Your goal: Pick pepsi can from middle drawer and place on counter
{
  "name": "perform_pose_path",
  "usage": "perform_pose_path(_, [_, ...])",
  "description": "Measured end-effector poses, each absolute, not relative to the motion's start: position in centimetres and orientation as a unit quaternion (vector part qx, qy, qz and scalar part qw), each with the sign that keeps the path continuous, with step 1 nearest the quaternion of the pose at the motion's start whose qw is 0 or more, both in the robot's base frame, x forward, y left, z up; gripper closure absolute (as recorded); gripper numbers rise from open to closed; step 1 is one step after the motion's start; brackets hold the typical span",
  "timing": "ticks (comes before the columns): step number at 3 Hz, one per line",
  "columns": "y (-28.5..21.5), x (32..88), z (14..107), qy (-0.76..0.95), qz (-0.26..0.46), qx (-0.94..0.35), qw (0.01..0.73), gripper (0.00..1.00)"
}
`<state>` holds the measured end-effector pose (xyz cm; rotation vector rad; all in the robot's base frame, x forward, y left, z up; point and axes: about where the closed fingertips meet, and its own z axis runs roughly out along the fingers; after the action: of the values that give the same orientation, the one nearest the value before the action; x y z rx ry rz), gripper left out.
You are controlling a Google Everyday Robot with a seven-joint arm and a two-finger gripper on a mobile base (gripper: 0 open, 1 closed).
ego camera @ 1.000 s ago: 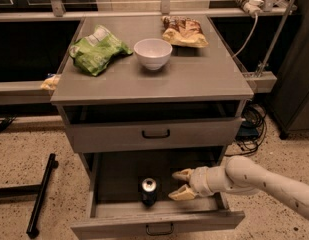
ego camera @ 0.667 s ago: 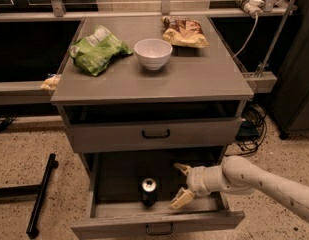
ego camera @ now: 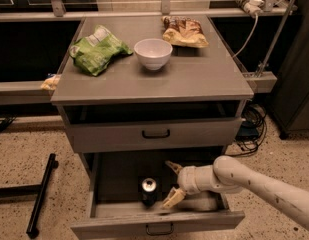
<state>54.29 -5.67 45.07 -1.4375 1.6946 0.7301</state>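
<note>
Grey middle drawer stands pulled open; dark blue pepsi can upright inside; gripper just beside it, fingers spread wide, holding nothing

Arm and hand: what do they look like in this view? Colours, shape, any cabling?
The arm is a smooth off-white tube with a rounded joint and faint dark speckles, with no cables or sleeve visible. The hand, in the middle drawer right of the pepsi can, has a white ribbed wrist and two pale tan tapered fingers, spread open.
</note>
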Motion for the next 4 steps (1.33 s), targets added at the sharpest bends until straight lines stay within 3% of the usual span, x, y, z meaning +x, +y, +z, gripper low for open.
perform_pose_path(1, [-4.0, 55.0, 44.5, 0.650, 0.298, -0.574, 0.399, 0.18])
perform_pose_path(4, [-0.4, 55.2, 42.1, 0.622, 0.351, -0.582, 0.389, 0.20])
